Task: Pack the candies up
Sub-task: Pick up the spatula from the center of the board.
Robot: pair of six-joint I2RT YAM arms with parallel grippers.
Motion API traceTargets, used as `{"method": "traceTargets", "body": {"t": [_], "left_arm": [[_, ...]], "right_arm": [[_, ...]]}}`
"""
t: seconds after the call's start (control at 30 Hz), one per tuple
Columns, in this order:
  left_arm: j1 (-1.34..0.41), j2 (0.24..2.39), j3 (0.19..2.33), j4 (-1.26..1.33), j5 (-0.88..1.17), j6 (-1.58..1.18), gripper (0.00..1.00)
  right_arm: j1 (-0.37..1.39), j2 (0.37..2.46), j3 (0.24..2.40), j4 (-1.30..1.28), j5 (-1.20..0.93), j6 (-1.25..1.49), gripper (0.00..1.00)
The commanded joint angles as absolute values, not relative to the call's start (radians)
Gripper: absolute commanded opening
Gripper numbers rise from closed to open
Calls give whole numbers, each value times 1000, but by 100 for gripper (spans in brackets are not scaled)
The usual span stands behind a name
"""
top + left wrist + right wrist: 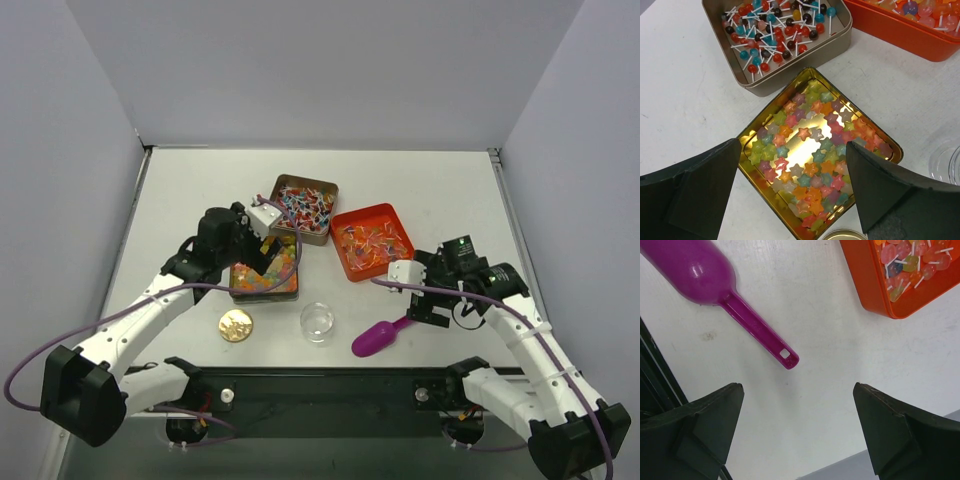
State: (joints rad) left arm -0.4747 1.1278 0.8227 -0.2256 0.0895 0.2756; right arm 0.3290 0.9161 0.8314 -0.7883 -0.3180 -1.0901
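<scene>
Hovering wide open and empty, the left gripper (794, 147) hangs right over the candies (804, 133) in the gold tin (772, 103). Over on the right, the right gripper (799, 387), jaws spread and empty too, sits above the desk (830, 355) just beside the purple scoop (757, 330) handle.

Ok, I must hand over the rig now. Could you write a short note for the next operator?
Left claw: open, above the gold tin of star candies, holding nothing.
Right claw: open, over the table near the purple scoop handle, holding nothing.
Lollipops lie in the tan tin and orange tray. Clear jar looks empty, gold lid beside it.
Done: nothing packed. Remaining: everything.
</scene>
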Motion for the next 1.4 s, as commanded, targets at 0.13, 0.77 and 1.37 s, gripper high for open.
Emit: {"method": "traceTargets", "body": {"t": [0.13, 0.77, 1.37], "left_arm": [[-500, 1140, 862, -155, 86, 244, 97], [-520, 1054, 865, -305, 32, 345, 97], [-518, 1091, 885, -265, 46, 337, 95]], "right_arm": [[339, 928, 833, -877, -373, -1252, 100], [337, 1258, 759, -755, -446, -1400, 87], [337, 1345, 647, -614, -390, -1413, 53]]}}
